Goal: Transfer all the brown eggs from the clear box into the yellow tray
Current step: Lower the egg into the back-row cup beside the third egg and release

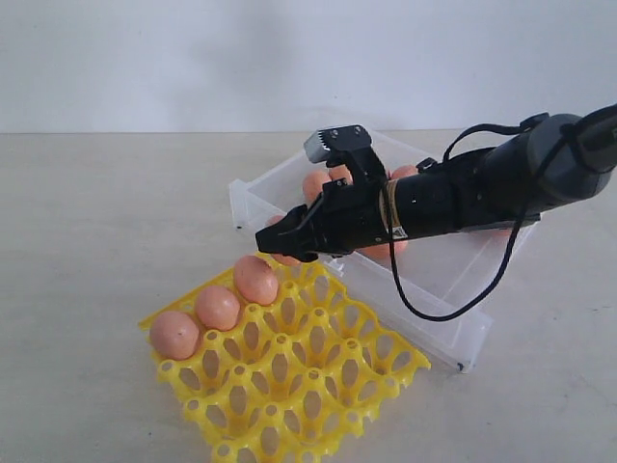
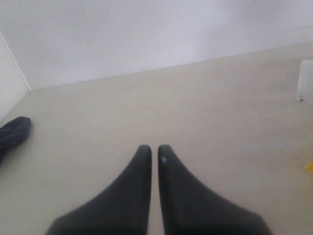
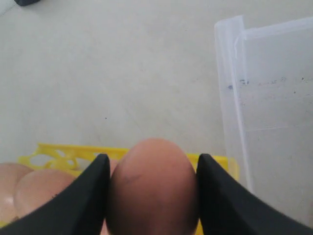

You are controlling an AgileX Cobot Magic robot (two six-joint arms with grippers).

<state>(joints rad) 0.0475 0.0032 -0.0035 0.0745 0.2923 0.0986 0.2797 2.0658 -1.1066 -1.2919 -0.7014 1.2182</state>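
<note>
My right gripper [image 1: 285,241] is shut on a brown egg [image 3: 152,186], which fills the gap between its two black fingers. It hovers over the near rim of the clear box [image 1: 424,328], just above the far corner of the yellow tray [image 1: 289,378]. Three brown eggs [image 1: 218,307] sit in a row along the tray's far left edge. More brown eggs [image 1: 316,183] lie in the box, mostly hidden behind the arm. The left gripper [image 2: 154,147] is shut with nothing in it, well above bare table; the exterior view does not show it.
The tray lies in front of and left of the box, nearly touching it. The right arm's black cable [image 1: 424,309] hangs over the box's front part. A dark object [image 2: 12,134] lies at the table's edge in the left wrist view.
</note>
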